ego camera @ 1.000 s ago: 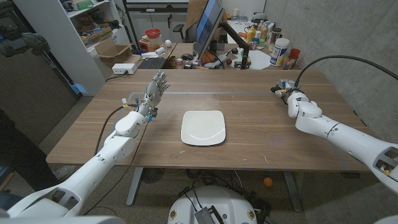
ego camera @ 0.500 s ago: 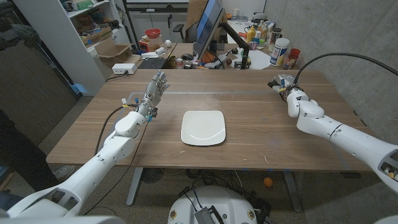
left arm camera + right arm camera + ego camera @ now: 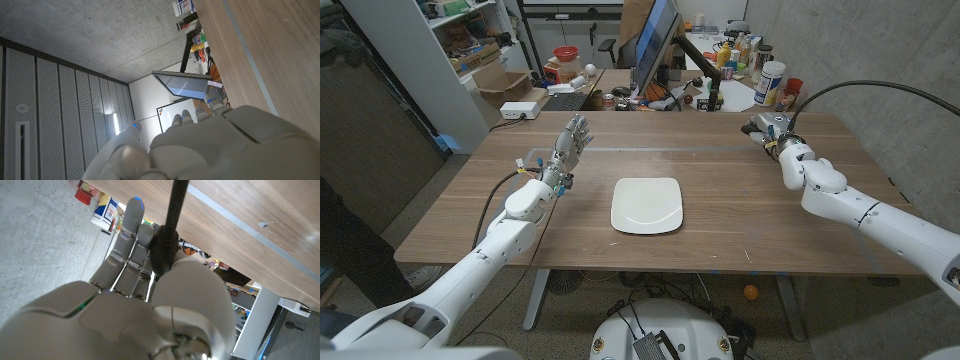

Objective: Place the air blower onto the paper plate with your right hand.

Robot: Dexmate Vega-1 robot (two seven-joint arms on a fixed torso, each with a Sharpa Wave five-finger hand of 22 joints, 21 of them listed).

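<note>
The white paper plate (image 3: 646, 205) lies at the middle of the wooden table (image 3: 720, 215). My right hand (image 3: 776, 134) is over the table's far right corner, well to the right of the plate. In the right wrist view its fingers (image 3: 131, 245) and thumb close around the black air blower (image 3: 162, 255), whose thin black nozzle points out past the fingertips. In the head view the blower is only a small dark shape in the hand. My left hand (image 3: 570, 143) is held up left of the plate, fingers apart and pointing away from me, holding nothing.
Behind the table stands a second desk with a monitor (image 3: 654, 40), bottles and jars (image 3: 770, 82) and small clutter. Grey shelving (image 3: 420, 60) with boxes stands at the far left. A black cable (image 3: 860, 92) arcs over my right arm.
My right hand, with the air blower in it, has shifted a little toward the table's far edge and slightly left. The left arm and the plate have not moved.
</note>
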